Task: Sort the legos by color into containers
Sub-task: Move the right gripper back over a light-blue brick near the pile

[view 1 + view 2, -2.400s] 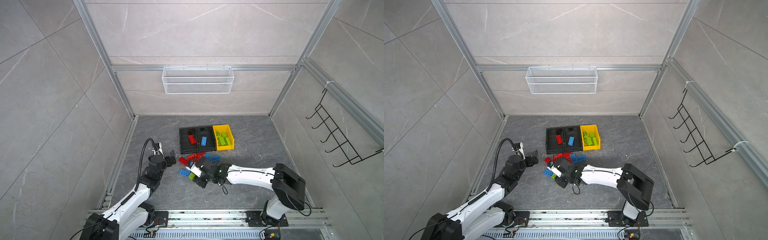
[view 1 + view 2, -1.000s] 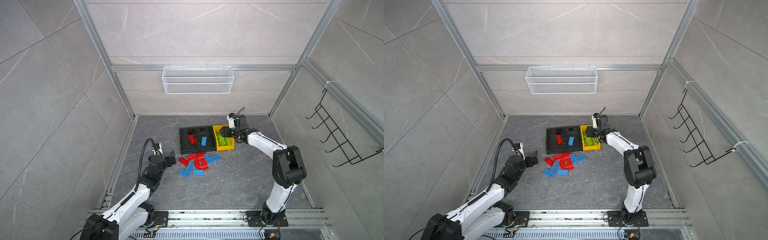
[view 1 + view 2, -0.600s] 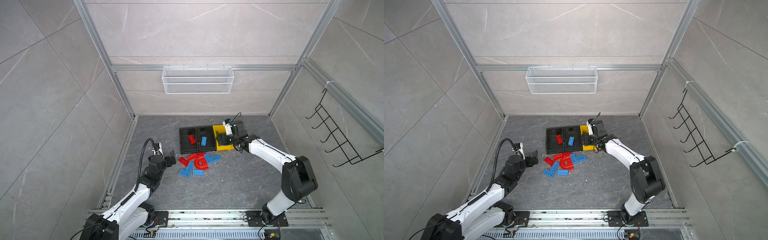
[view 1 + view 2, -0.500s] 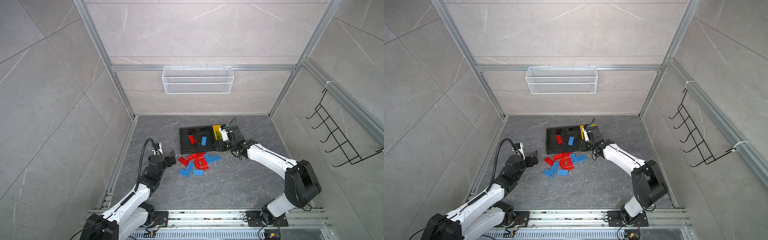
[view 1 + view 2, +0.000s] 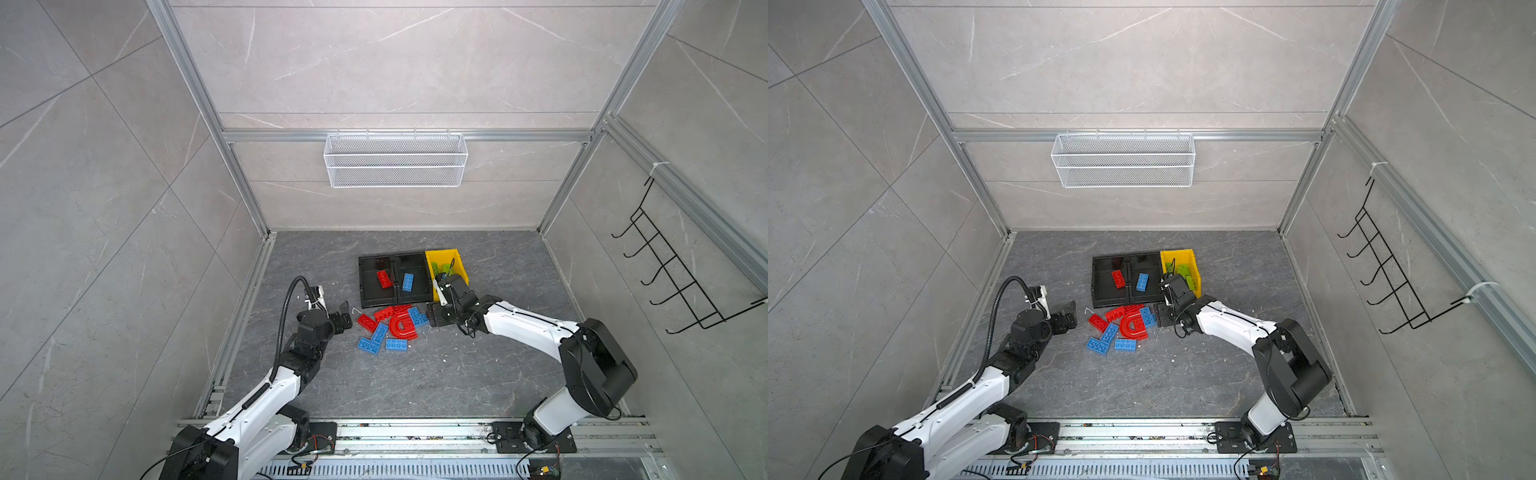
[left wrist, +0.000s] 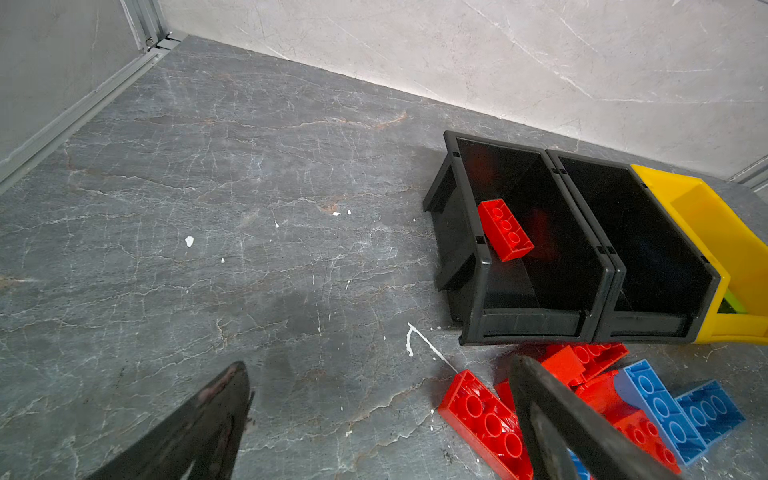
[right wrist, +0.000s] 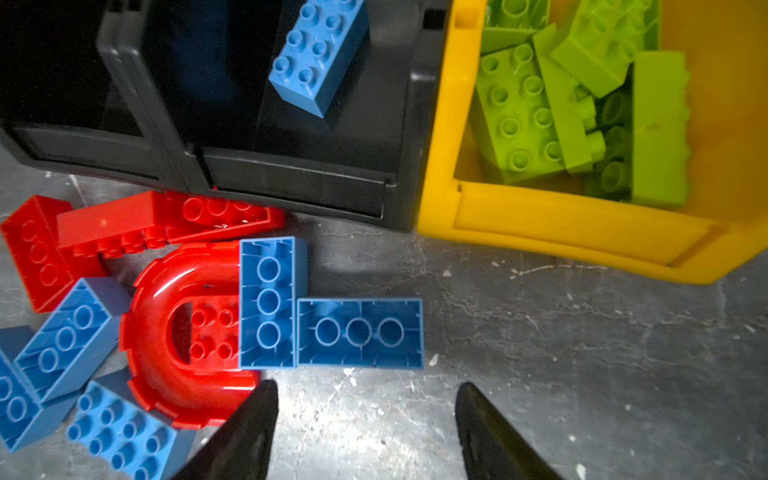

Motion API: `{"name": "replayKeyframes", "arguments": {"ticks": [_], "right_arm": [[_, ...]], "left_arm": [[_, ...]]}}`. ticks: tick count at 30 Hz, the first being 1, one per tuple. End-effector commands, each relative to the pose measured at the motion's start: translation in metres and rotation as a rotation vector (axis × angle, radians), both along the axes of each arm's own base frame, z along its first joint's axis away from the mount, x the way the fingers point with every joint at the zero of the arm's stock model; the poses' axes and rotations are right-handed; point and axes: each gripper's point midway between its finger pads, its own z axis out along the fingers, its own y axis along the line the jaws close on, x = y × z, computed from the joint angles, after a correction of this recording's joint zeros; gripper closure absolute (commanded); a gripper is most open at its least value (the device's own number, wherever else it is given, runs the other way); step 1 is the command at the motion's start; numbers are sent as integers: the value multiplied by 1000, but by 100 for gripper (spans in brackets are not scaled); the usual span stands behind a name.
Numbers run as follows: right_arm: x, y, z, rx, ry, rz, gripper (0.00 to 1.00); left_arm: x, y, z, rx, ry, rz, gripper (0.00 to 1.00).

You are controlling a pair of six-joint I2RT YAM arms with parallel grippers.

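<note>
Lime green legos all lie in the yellow bin, the right-hand one of three bins set side by side around the middle of the surface. The middle black bin holds one blue brick and the left black bin one red brick. What remains is a loose pile of red and blue pieces, pressed against the black bins' near walls. The right gripper hovers low at the pile's right edge, fingers apart and empty, lined up with an upturned blue brick. The left gripper waits at the pile's left side, spread wide and holding nothing. That blue brick lies flush against a second one in an L, which touches the red arch. A finger coming down on the seam would likely drag both bricks, or shove the arch. Smooth hollow walls could also slip from a shallow pinch. Red bricks wedged at the bin fronts may tug a bin when lifted, and two arms working one small pile risk a collision.
</note>
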Motion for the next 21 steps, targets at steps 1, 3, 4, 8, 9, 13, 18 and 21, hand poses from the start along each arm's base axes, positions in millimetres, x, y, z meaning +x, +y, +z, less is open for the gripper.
{"name": "replayKeyframes", "arguments": {"ticks": [1, 3, 4, 8, 9, 13, 18, 21], "right_arm": [[13, 2, -3, -22, -19, -33, 30], [18, -1, -5, -38, -32, -44, 30], [20, -3, -6, -47, -35, -49, 30], [25, -5, -12, -60, -31, -55, 29], [26, -5, -15, -66, -26, -54, 29], [29, -6, -23, -78, -6, -47, 29], [26, -13, -31, -99, 14, -51, 29], [20, -18, -33, -113, 25, -52, 30]], "left_arm": [[7, 1, 17, -27, -51, 21, 0], [6, 1, 18, -28, -54, 22, 0], [6, 1, 18, -28, -54, 21, 0], [6, 1, 19, -30, -57, 21, 0], [6, 1, 19, -30, -56, 19, 0], [6, 1, 20, -28, -58, 22, 0], [6, 1, 21, -32, -62, 19, 0], [5, 2, 21, -28, -62, 22, 0]]}}
